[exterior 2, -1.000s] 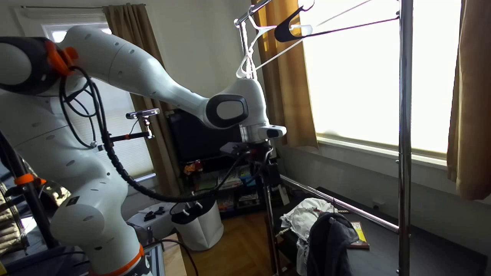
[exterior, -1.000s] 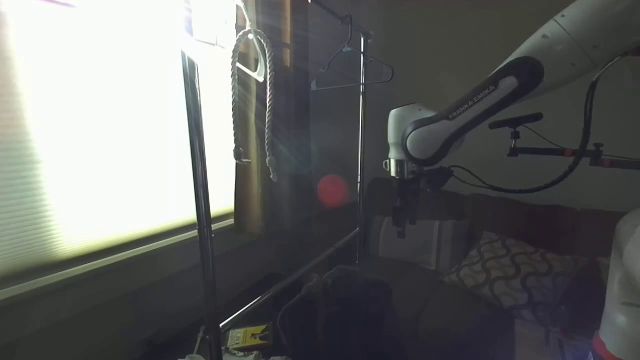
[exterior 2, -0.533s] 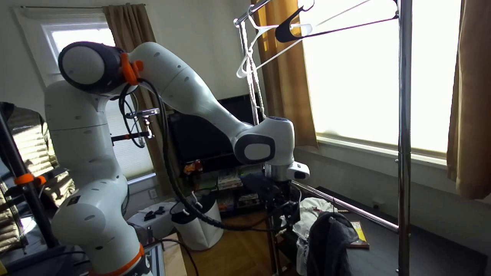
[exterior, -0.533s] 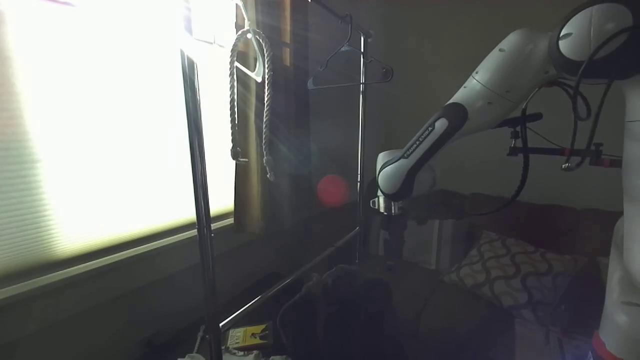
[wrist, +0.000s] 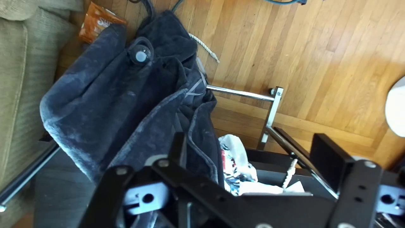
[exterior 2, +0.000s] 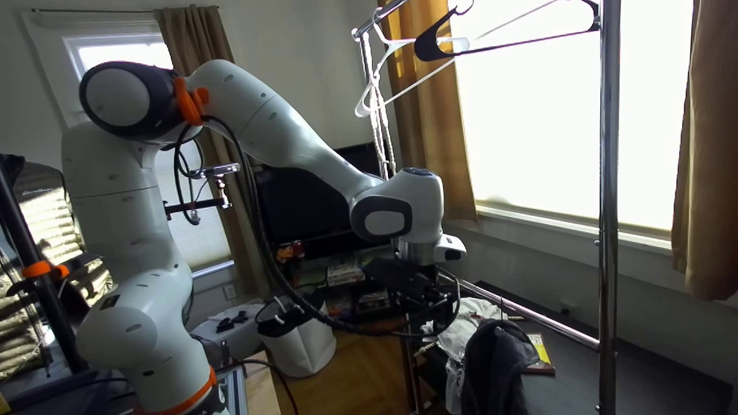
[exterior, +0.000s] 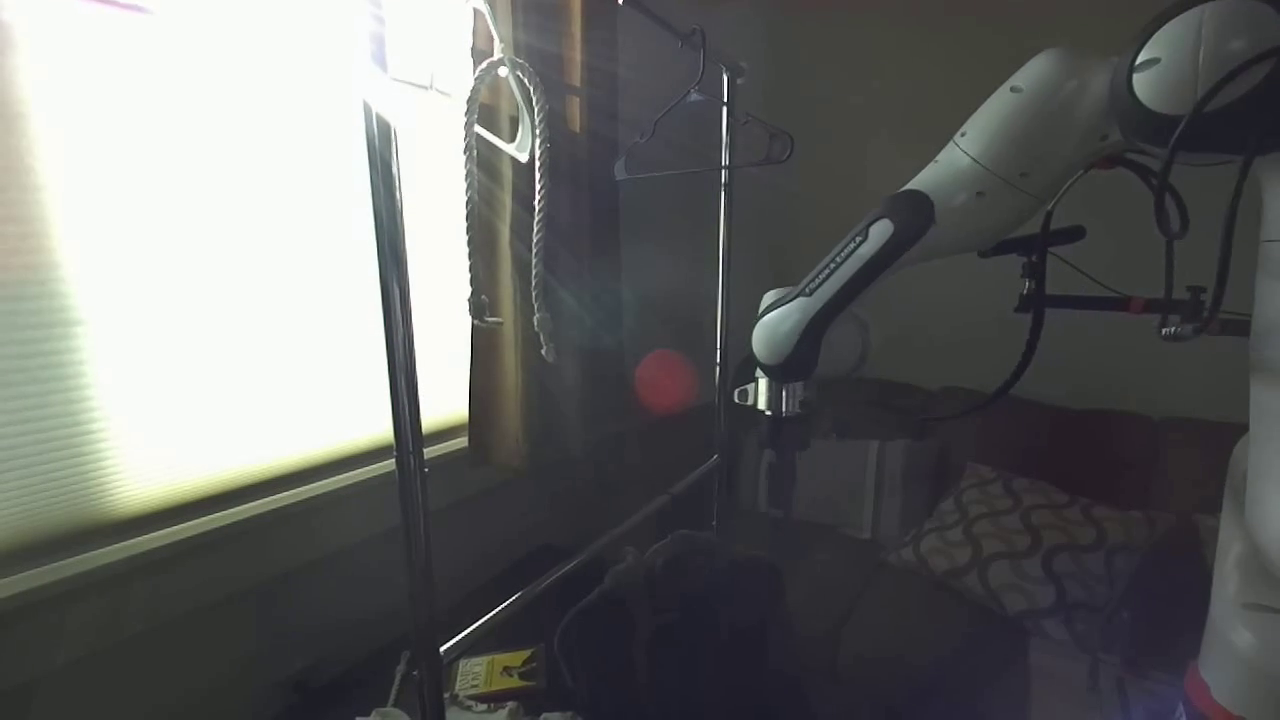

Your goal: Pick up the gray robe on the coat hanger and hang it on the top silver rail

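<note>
The dark gray robe [wrist: 95, 104] lies spread below the gripper in the wrist view. In an exterior view the robe [exterior 2: 493, 363] is draped at the low part of the rack; it is a dark shape [exterior: 690, 620] in an exterior view. The coat hanger shows only as a thin hook [exterior 2: 501, 310] above the robe's collar. The top silver rail [exterior 2: 381, 18] runs high above; it also shows in an exterior view [exterior: 665, 22]. My gripper [wrist: 253, 155] is open and empty, one finger over the robe's edge. It is also in both exterior views [exterior 2: 435, 314] [exterior: 778, 490], beside and above the robe.
A dark hanger [exterior 2: 429, 46] and a white hanger [exterior 2: 369, 104] with a rope hang from the rail. A rack post [exterior 2: 608, 202] and low bar [exterior 2: 519, 314] stand near the robe. White cloth [exterior 2: 464, 328] and a yellow book [exterior 2: 540, 351] lie beside it. A patterned cushion [exterior: 1020, 530] is behind.
The arm has come down from a higher pose toward the robe, then risen slightly over the last half second. The robe has not moved.
</note>
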### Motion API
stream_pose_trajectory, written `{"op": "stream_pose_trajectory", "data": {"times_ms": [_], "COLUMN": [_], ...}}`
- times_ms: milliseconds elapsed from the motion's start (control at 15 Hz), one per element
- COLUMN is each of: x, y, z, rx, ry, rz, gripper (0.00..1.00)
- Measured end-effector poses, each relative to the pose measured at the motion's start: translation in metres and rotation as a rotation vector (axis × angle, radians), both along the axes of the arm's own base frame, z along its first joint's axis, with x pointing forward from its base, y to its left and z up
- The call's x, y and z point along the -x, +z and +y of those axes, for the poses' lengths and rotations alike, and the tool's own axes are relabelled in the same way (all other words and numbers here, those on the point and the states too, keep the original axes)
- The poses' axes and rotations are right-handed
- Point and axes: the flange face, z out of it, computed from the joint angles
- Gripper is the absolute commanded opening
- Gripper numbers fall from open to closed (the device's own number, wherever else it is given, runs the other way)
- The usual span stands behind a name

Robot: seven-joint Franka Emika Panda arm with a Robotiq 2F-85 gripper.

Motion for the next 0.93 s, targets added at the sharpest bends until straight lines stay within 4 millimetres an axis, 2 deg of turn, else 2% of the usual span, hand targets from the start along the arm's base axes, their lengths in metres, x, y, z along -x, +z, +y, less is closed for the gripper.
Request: {"op": "stream_pose_trajectory", "data": {"times_ms": [133, 333, 533, 667, 933], "x": [-0.003, -0.006, -0.008, -0.011, -0.024], "y": [0.012, 0.03, 0.027, 0.02, 0.027], "z": [-0.019, -0.062, -0.1, -0.104, -0.081], "rx": [-0.046, -0.116, -0.176, -0.183, -0.2], "ry": [0.08, 0.202, 0.274, 0.285, 0.354], "rz": [-0.011, -0.022, -0.015, -0.008, -0.146], "gripper": [1.0, 1.0, 1.0, 1.0, 1.0]}}
